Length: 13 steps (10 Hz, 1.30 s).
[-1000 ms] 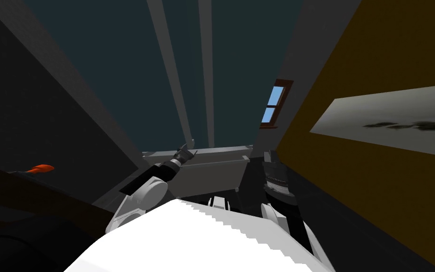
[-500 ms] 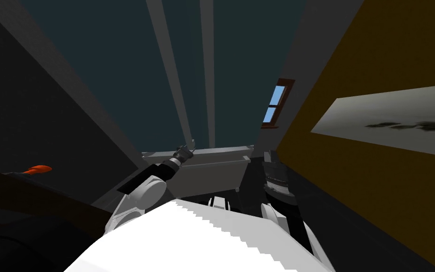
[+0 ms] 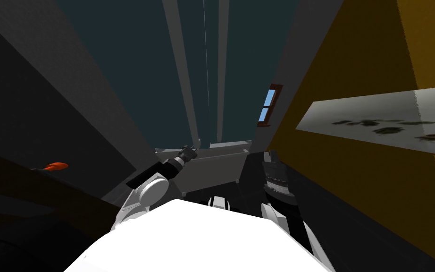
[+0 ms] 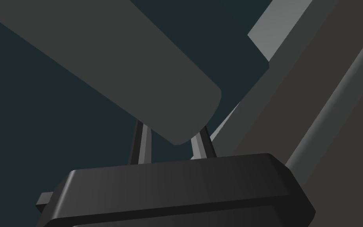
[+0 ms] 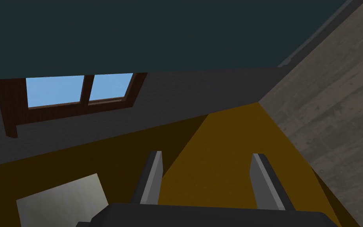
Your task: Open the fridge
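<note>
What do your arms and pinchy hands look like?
My left arm has a round white joint and dark forearm; my right arm looks dark, ribbed. The left gripper and right gripper each have two thin grey blades on a dark box.

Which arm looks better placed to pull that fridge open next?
Left. The left claw grips the fridge's grey handle; the right claw is open, holding nothing.
</note>
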{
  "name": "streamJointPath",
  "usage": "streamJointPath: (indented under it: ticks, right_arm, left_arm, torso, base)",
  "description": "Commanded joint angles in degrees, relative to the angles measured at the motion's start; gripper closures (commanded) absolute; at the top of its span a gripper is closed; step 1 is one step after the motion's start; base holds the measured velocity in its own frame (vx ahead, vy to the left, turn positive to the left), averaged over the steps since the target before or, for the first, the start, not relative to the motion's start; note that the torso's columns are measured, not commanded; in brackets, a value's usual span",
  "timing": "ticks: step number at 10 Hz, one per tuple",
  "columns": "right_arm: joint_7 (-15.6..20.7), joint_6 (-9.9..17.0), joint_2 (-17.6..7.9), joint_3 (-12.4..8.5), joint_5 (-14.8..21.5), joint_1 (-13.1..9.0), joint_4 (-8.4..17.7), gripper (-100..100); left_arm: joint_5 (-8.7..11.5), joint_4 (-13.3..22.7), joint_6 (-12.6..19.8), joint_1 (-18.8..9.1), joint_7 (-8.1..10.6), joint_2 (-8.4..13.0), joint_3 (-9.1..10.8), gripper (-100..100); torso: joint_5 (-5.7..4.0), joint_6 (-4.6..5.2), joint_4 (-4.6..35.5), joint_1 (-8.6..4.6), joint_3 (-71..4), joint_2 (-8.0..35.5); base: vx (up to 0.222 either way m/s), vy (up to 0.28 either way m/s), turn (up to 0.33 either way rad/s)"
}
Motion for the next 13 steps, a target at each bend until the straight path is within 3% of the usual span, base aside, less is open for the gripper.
streamJointPath:
  ticks: [1, 3, 4, 5, 6, 10, 11, 13]
  right_arm:
    - [0.0, 0.0, 0.0, 0.0, 0.0, 0.0, 0.0, 0]
    - [0.0, 0.0, 0.0, 0.0, 0.0, 0.01, 0.0, 0]
    - [0.0, 0.0, 0.0, 0.0, 0.0, 0.01, 0.0, 0]
    - [0.0, 0.0, 0.01, 0.01, 0.0, 0.03, 0.0, 0]
    - [0.0, 0.0, 0.0, 0.0, 0.0, 0.02, 0.0, 0]
    - [0.0, 0.0, -0.01, -0.01, 0.0, 0.02, 0.0, 0]
    - [0.0, 0.0, -0.01, -0.01, 0.0, 0.02, 0.0, 0]
    - [0.0, 0.0, 0.0, 0.0, 0.0, 0.03, 0.0, 0]
  left_arm:
    - [2.27, 0.37, 0.21, -1.06, -0.74, 1.8, -2.03, 100]
    - [3.92, 0.76, 0.57, -2.0, -1.17, 3.19, -3.3, 100]
    - [3.15, 0.95, 0.39, -1.5, -1.11, 2.66, -2.76, 100]
    - [5.82, 1.61, 0.77, -2.42, -2.29, 4.03, -4.12, 100]
    - [5.82, 1.61, 0.77, -2.42, -2.29, 4.03, -4.12, 100]
    - [10.96, 2.58, 1.23, -4.49, -4.53, 6.53, -6.62, 100]
    - [10.96, 2.58, 1.23, -4.49, -4.53, 6.53, -6.62, 100]
    - [13.53, 3.07, 1.46, -5.53, -5.65, 7.78, -7.86, 100]
  torso:
    - [-0.02, 0.05, -0.01, -0.08, -0.03, -0.05]
    - [-0.11, 0.11, -0.04, -0.27, -0.24, -0.35]
    - [-0.14, 0.17, -0.08, -0.42, -0.18, -0.28]
    - [-0.17, 0.05, -0.1, -0.51, -0.38, -0.61]
    - [-0.18, 0.35, -0.15, -0.44, -0.39, -0.54]
    - [0.07, -0.03, -0.06, 0.13, -0.02, -0.07]
    - [0.03, 0.0, -0.02, 0.04, -0.07, -0.11]
    - [-0.01, 0.01, -0.09, -0.08, -0.24, -0.35]
  base:
    - [-0.23, 0.175, -0.134]
    - [-0.226, 0.16, -0.119]
    - [-0.115, 0.072, -0.025]
    - [-0.125, 0.125, -0.11]
    - [-0.147, 0.212, -0.131]
    - [-0.146, 0.199, -0.122]
    - [-0.114, 0.135, -0.066]
    - [-0.128, 0.141, -0.09]
